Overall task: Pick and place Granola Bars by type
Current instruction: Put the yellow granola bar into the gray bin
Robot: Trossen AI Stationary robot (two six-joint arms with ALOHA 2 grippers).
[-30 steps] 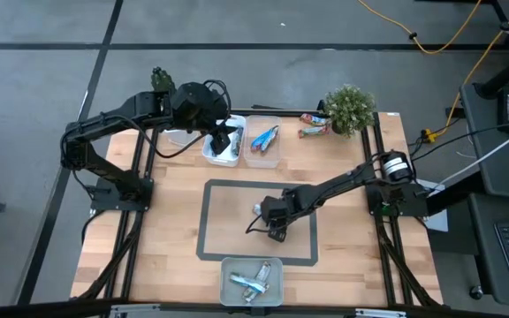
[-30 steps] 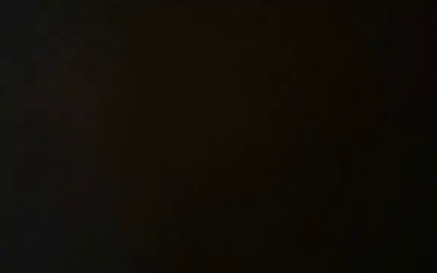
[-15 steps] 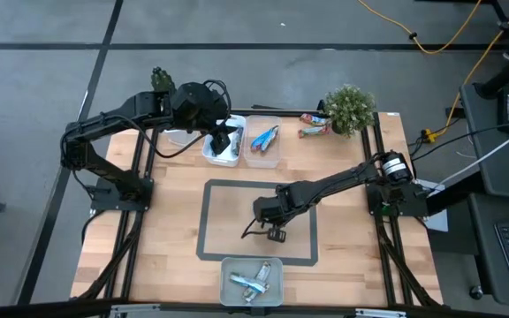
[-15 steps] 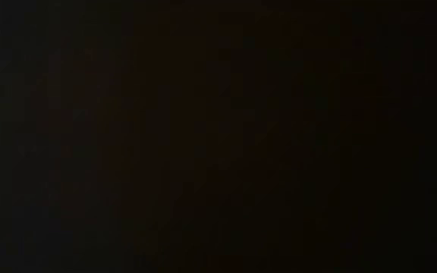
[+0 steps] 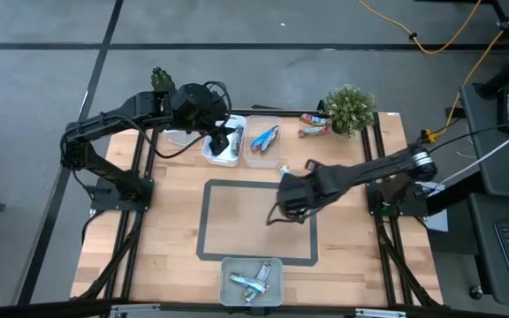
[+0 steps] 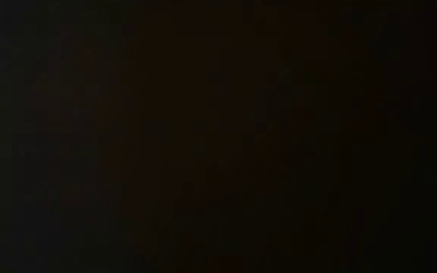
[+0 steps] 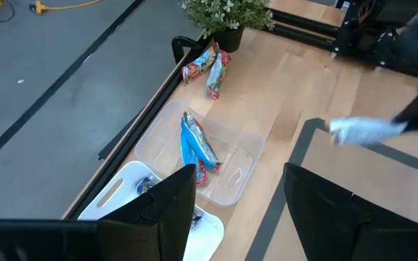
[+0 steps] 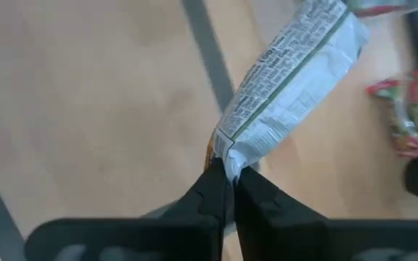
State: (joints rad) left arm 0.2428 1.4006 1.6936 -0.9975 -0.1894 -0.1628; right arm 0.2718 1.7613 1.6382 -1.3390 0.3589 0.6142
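Observation:
My right gripper [image 8: 229, 181] is shut on a silver-white granola bar [image 8: 289, 80]. It hovers over the far edge of the grey taped rectangle [image 5: 208, 221], where the bar [image 7: 361, 130] shows as a pale streak. My left gripper [image 7: 238, 210] hangs open above the white tray [image 5: 222, 148] at the far left and holds nothing. Two blue bars [image 7: 196, 145] lie in the clear tray [image 5: 262, 146] beside it. Two brown-red bars [image 7: 209, 67] lie on the table by the plant [image 5: 350, 108]. Several bars lie in the near tray [image 5: 253, 281]. My right gripper pinches the crimped end [image 8: 227, 161] of the silver-white bar between its two fingertips. Only that end seam sits between the fingers [image 8: 210, 190]. The rest of the bar sticks out past the fingertips, lifted clear of the table.
The potted plant stands at the far right by the brown-red bars, and a smaller plant [image 5: 161, 79] stands at the far left corner. Black frame rails [image 5: 140, 221] run along both table sides. The low view is dark.
My right gripper has gone from inside the taped rectangle up and toward the table's far edge. It has carried the silver-white bar, which lay on the wood a second ago and now hangs clear of the table.

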